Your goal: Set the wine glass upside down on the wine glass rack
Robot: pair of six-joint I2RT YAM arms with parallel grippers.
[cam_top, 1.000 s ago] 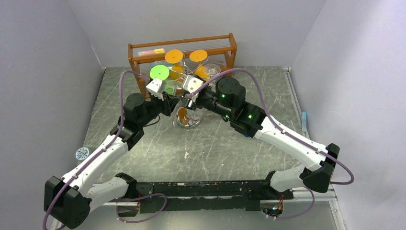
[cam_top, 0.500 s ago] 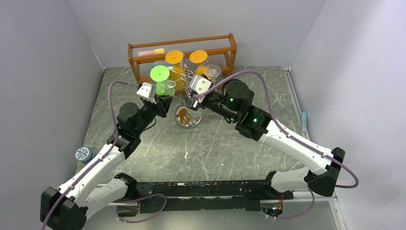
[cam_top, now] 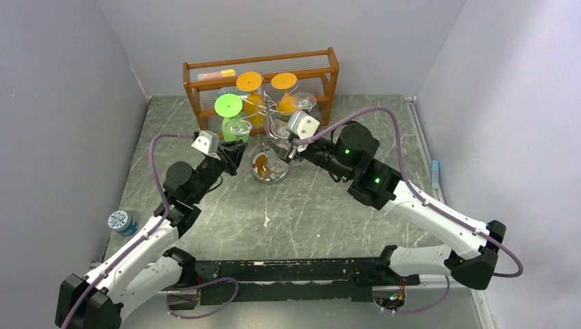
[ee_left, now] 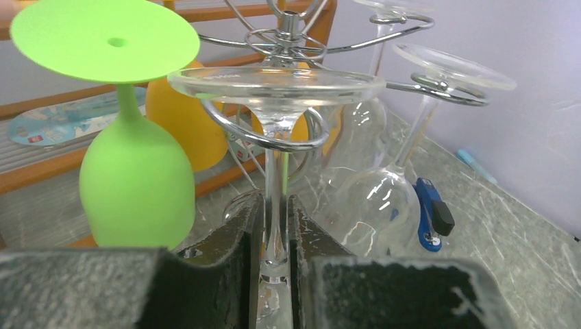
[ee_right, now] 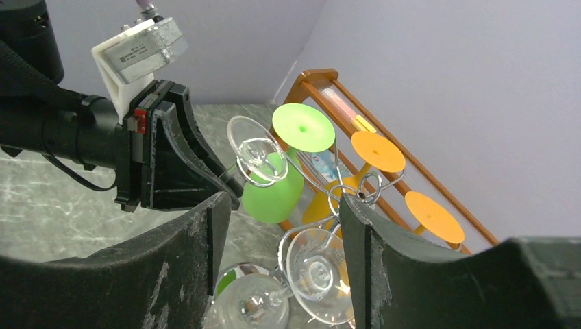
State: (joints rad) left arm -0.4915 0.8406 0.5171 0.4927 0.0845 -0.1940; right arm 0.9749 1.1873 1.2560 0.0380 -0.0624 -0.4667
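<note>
Right up close on the left wrist cam, the left gripper point(ee_left: 274, 212) is squeezed down narrow with the stem of the clear wine glass point(ee_left: 275, 157) pinched between its fingers, bowl down and foot up. The stem runs up through one of the curled wire loops of the wine glass rack point(ee_left: 288, 24), and the foot sits just over that loop. Can't quite tell if it's actually resting on the wire though. Over on the other side of the rack, the right gripper point(ee_right: 284, 205) hangs with its jaws spread wide and nothing in them. Just left of the held glass a green glass point(ee_left: 137, 185) hangs upside down. Two more clear glasses point(ee_left: 380, 199) hang to its right, with orange glasses point(ee_left: 185, 130) behind. At the very back, the wooden shelf point(cam_top: 260, 63) stands against the wall.
</note>
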